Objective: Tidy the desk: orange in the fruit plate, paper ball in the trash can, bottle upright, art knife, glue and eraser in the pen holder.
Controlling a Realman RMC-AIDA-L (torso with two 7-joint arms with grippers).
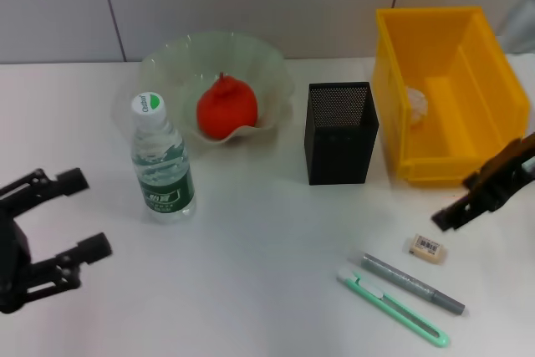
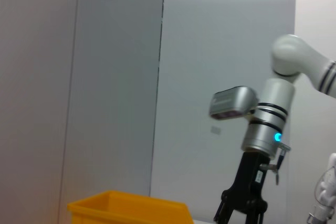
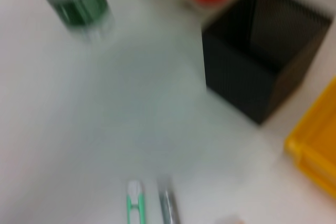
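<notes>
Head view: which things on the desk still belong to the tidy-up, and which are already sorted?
Still to go in the pen holder:
eraser
art knife
glue

Already sorted:
orange in fruit plate
paper ball in trash can
bottle, upright

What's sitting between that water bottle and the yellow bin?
In the head view, the black mesh pen holder stands between the bottle and the yellow bin, right beside the bin. The fruit plate with the orange sits slightly farther back.
</notes>
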